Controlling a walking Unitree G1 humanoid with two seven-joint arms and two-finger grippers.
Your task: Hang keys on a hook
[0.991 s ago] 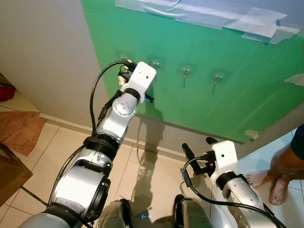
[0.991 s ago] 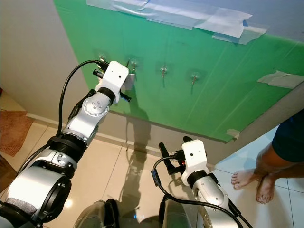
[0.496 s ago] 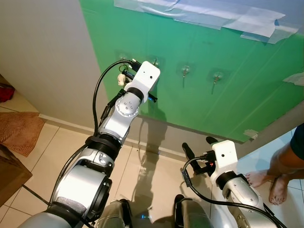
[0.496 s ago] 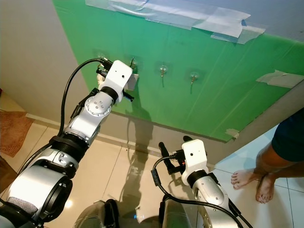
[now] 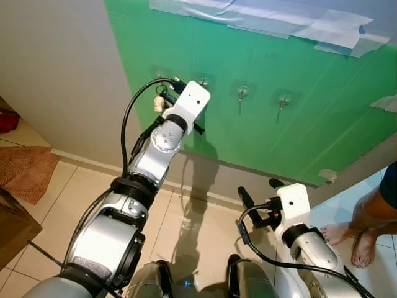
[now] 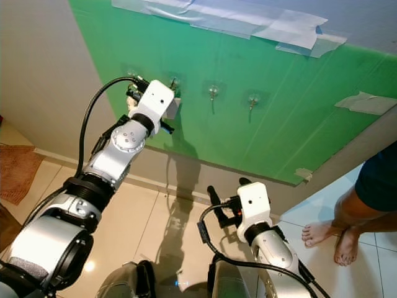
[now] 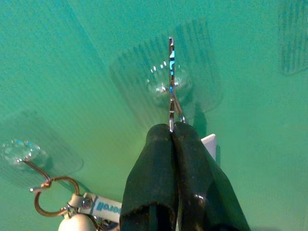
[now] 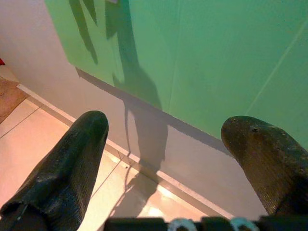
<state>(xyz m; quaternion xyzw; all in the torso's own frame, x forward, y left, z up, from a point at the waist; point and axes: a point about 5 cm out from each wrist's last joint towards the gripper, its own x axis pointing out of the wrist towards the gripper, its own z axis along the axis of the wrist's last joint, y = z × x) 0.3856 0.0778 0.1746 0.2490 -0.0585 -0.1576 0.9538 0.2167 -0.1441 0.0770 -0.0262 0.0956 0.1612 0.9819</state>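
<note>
My left gripper (image 7: pixel 172 129) is raised against the green board (image 5: pixel 310 130) and is shut on a thin metal key ring (image 7: pixel 171 72), seen edge-on. The ring stands right at a clear suction hook (image 7: pixel 161 86), the second from the left in a row of hooks; I cannot tell whether it is over the hook. A white tag (image 7: pixel 210 144) shows behind the fingers. Another key set (image 7: pixel 72 211) with a ring and a label hangs on the leftmost hook (image 7: pixel 19 153). My right gripper (image 5: pixel 257 189) hangs low and open near the floor.
Two more bare hooks (image 5: pixel 242 93) (image 5: pixel 285 99) sit to the right on the board. A person's bare feet (image 5: pixel 363 239) stand on the tiles at the far right. A brown rug (image 5: pixel 25 171) lies at the left. Tape strips (image 5: pixel 322 28) hold the board's top edge.
My left arm has moved very slightly to the right along the board, at the second hook. The right arm has stayed still.
</note>
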